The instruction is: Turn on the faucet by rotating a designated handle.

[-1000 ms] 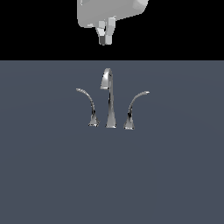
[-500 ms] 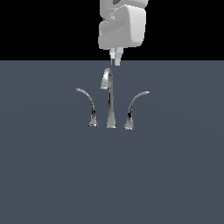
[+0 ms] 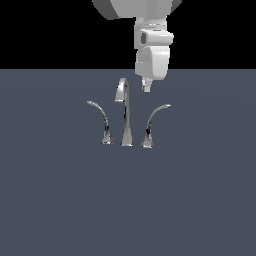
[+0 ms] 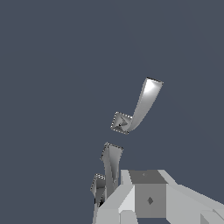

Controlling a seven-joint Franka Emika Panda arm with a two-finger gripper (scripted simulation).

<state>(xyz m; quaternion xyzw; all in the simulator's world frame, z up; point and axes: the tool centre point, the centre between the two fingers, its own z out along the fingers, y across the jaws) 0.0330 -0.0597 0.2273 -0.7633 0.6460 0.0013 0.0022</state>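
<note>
The chrome faucet stands on the dark grey surface, with its tall hooked spout (image 3: 125, 112) in the middle. The handle (image 3: 151, 127), a curved lever with a flared base, is on the exterior view's right of the spout. A matching lever (image 3: 101, 124) is on the left. My gripper (image 3: 146, 86) hangs fingers down, above the set, over the gap between the spout top and the handle's tip, touching neither. Its fingers look narrow from this side. In the wrist view one curved lever (image 4: 140, 107), the spout (image 4: 112, 164) and a third piece (image 4: 98, 187) show beyond a finger (image 4: 146, 199).
The flat dark grey surface (image 3: 200, 200) stretches all around the faucet. Black background lies behind its far edge. The white arm (image 3: 150, 30) comes down from the top of the exterior view.
The arm has come down and moved toward the exterior view's right, from high above the spout to just above the gap between spout and handle. The faucet has not moved.
</note>
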